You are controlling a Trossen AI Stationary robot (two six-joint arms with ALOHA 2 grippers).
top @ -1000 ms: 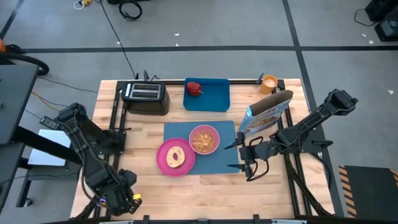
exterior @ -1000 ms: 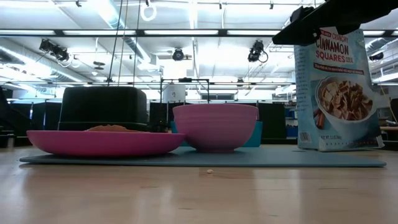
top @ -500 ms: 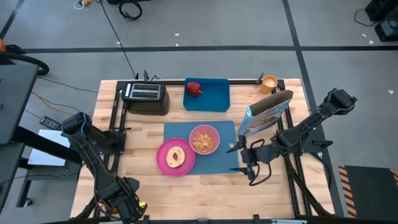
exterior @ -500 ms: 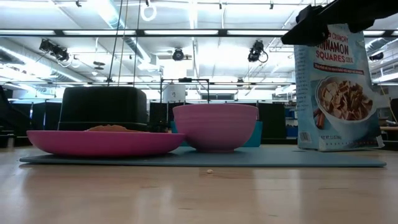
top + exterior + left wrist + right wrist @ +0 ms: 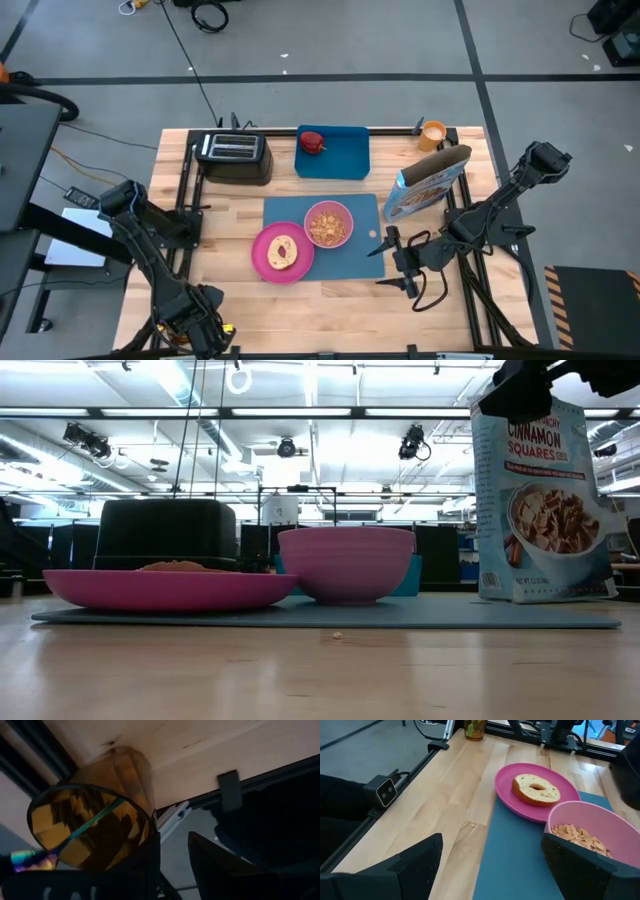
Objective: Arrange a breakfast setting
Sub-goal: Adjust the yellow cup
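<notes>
Hovering just off the mat's point(image 5: 330, 255) right edge, the right gripper point(image 5: 397, 265) holds its fingers spread wide with nothing between them. The pink bowl point(image 5: 328, 224) of cereal and the pink plate point(image 5: 282, 252) with its bagel-like toast slice point(image 5: 283, 251) sit on the mat to its left. Parked at the table's near-left corner, the left gripper point(image 5: 200, 325) holds nothing.

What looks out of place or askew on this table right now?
The red apple sits in the smaller blue tray at the table's back, off the blue mat. The orange cup stands at the back right corner. The cereal box stands tilted beside the mat.
</notes>
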